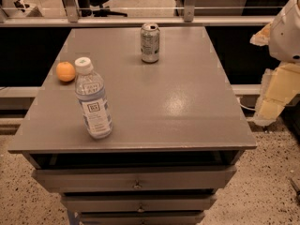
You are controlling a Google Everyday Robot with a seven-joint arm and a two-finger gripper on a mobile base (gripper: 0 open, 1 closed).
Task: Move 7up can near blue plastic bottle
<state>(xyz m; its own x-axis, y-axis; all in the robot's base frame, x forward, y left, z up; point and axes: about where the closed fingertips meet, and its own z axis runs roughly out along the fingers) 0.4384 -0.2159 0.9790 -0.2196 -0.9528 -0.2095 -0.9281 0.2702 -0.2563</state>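
Observation:
The 7up can (150,42) stands upright near the far edge of the grey table (178,102), a little right of centre. The blue plastic bottle (93,99) stands upright near the front left, with a white cap and a white label. The can and the bottle are well apart. My gripper (275,93) hangs off the table's right side, level with its middle, far from both the can and the bottle. It holds nothing that I can see.
A round orange fruit (65,71) lies on the table's left side, just behind the bottle. Drawers (137,181) sit under the tabletop at the front. A railing and a ledge (140,20) run behind the table.

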